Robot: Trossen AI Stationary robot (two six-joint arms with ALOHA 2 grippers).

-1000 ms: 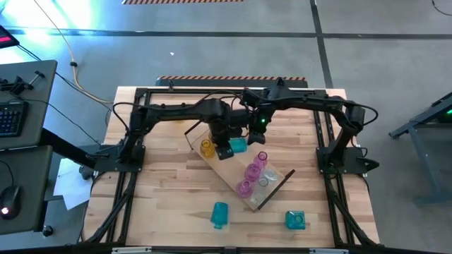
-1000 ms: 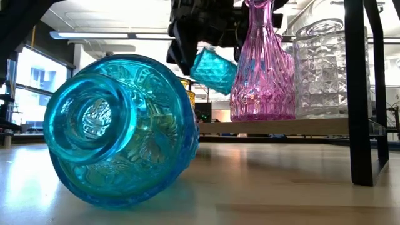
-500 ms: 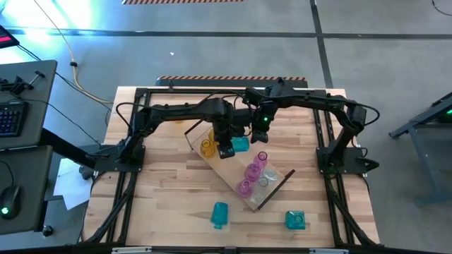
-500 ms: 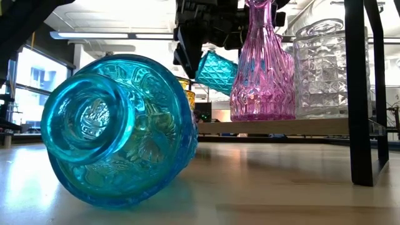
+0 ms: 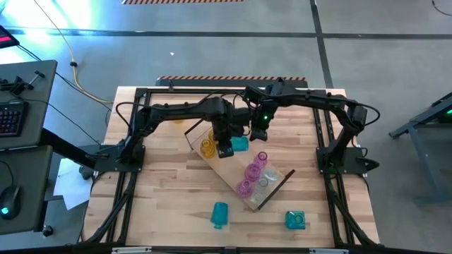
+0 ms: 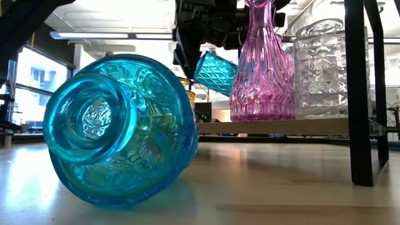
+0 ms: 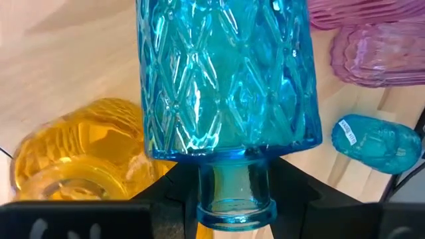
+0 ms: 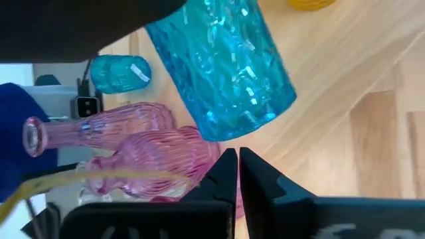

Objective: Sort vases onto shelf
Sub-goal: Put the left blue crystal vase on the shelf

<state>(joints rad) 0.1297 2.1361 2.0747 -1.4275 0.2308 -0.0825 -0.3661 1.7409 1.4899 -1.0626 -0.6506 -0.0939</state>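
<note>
On the slatted wooden tabletop point(image 5: 169, 190), a teal vase point(image 6: 119, 128) lies tipped at lower left. Beyond, centre frame, the left gripper point(image 5: 224, 149) grasps a diamond-cut teal vase point(image 7: 226, 79) by its neck above the shelf point(image 5: 233, 176). The right gripper point(image 5: 258, 134), clenched empty, hovers just beside.

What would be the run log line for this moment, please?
left gripper: shut on teal diamond-cut vase, tilted over shelf | right gripper: shut, empty, beside it | amber vase: on shelf

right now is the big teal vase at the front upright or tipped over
Tipped over: the big teal vase lies on its side on the tabletop, its open mouth facing the low camera.
</note>
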